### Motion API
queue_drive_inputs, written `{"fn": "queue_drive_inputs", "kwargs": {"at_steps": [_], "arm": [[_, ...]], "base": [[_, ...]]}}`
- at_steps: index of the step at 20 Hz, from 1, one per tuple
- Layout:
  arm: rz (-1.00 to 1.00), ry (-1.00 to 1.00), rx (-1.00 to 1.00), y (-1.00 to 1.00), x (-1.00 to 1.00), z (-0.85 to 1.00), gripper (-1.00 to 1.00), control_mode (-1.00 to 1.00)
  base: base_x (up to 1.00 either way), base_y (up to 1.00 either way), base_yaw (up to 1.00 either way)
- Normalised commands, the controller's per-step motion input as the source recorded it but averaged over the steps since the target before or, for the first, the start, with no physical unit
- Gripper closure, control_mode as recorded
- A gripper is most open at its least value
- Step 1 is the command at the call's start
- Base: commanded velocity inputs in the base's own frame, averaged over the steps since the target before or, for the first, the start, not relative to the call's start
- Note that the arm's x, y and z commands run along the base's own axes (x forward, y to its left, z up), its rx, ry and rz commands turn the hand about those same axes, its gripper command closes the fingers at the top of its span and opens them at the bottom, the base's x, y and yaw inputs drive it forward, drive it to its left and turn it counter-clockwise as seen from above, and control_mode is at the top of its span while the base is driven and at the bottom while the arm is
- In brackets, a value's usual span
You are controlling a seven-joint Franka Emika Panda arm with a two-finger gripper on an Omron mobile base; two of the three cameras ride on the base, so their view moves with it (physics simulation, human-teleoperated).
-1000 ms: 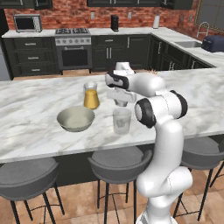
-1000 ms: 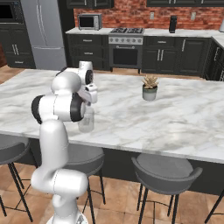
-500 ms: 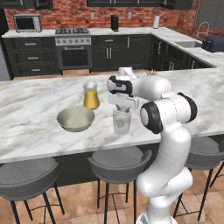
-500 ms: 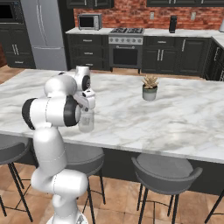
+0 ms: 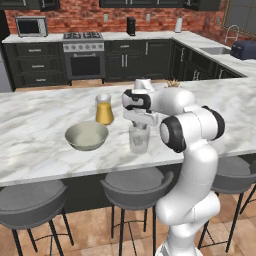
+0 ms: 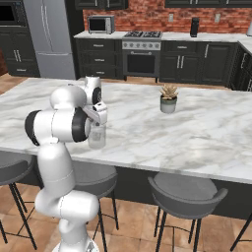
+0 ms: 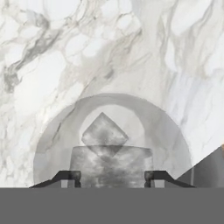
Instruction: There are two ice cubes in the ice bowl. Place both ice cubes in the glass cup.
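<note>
Marble tabletop (image 5: 35, 125) carries the beige ice bowl (image 5: 86, 136) and, right of it, the glass cup (image 5: 139, 140). Directly above the cup, the fingers (image 7: 112, 177) clamp one ice cube (image 7: 111, 166); another ice cube (image 7: 104, 133) lies inside the cup.

No text, label, brand, number or sign can be read anywhere: the microwave (image 5: 31, 26), the oven (image 5: 85, 59) and the fridge (image 6: 51, 38) show only blank faces.
</note>
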Motion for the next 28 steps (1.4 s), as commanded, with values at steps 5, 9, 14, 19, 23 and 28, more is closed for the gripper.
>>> {"fn": "queue_drive_inputs", "kwargs": {"at_steps": [5,9,14,19,23,28], "arm": [[0.0,0.0,0.0,0.1,0.3,0.0,1.0,-1.0],[0.0,0.0,0.0,0.04,0.22,-0.11,1.0,-1.0],[0.0,0.0,0.0,0.0,0.07,-0.27,1.0,-1.0],[0.0,0.0,0.0,0.0,0.06,-0.24,1.0,-1.0],[0.0,0.0,0.0,-0.02,-0.09,0.0,-1.0,-1.0],[0.0,0.0,0.0,-0.33,-0.5,0.0,-1.0,-1.0]], "base": [[0.0,0.0,0.0],[0.0,0.0,0.0],[0.0,0.0,0.0],[0.0,0.0,0.0],[0.0,0.0,0.0],[0.0,0.0,0.0]]}}
